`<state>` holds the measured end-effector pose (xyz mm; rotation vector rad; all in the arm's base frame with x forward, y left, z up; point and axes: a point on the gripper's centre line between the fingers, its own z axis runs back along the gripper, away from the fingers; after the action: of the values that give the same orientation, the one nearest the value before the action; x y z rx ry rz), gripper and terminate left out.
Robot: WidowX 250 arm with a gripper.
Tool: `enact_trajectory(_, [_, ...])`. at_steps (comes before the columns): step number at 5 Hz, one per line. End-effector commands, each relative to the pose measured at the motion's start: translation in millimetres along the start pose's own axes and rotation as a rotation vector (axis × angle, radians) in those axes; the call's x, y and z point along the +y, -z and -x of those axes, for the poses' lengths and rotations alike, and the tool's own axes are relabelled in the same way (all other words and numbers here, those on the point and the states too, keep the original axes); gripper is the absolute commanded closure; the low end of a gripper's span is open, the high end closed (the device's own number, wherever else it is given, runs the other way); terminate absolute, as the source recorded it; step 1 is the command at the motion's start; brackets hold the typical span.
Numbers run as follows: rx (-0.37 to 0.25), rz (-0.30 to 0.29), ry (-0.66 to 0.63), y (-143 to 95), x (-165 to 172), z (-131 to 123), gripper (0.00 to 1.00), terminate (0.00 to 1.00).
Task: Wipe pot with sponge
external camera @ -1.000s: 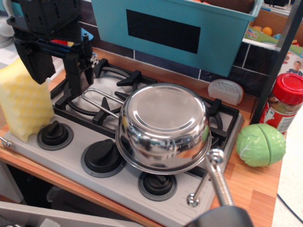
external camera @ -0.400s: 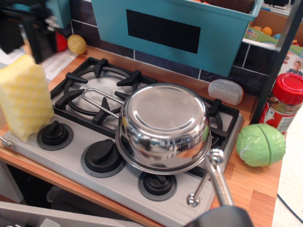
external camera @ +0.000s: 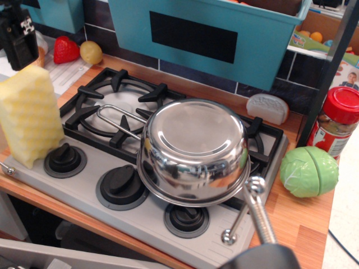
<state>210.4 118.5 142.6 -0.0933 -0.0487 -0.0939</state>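
The shiny steel pot (external camera: pixel 193 151) lies upside down on the toy stove (external camera: pixel 84 188), its flat base facing up. Its wire loop handle (external camera: pixel 115 120) points left over the burner grate. The pale-yellow waffle sponge (external camera: pixel 31 115) stands upright at the stove's left edge, beside a black knob. Nothing holds it. My gripper (external camera: pixel 17 36) shows only as a black block at the top left corner, above and behind the sponge and apart from it. Its fingers cannot be made out.
A green toy cabbage (external camera: pixel 308 171) and a red-lidded jar (external camera: pixel 336 120) stand to the right of the stove. A teal bin (external camera: pixel 207 33) hangs over the back. A strawberry (external camera: pixel 65 49) and a yellow ball (external camera: pixel 90 52) lie at the back left. A metal clamp (external camera: pixel 255 216) rises in the foreground.
My gripper has moved left from over the burner, until only a part shows at the corner. The sponge and the pot stay where they were.
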Motion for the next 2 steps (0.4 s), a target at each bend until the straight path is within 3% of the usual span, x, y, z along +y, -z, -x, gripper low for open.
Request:
enact_trajectory(1, [-0.011,-0.007,0.040,23.8,5.4,-2.9,0.00,0.00])
enact_trajectory(2, [-0.048,-0.047,0.045,40.9,5.0,-3.0,0.00,0.00])
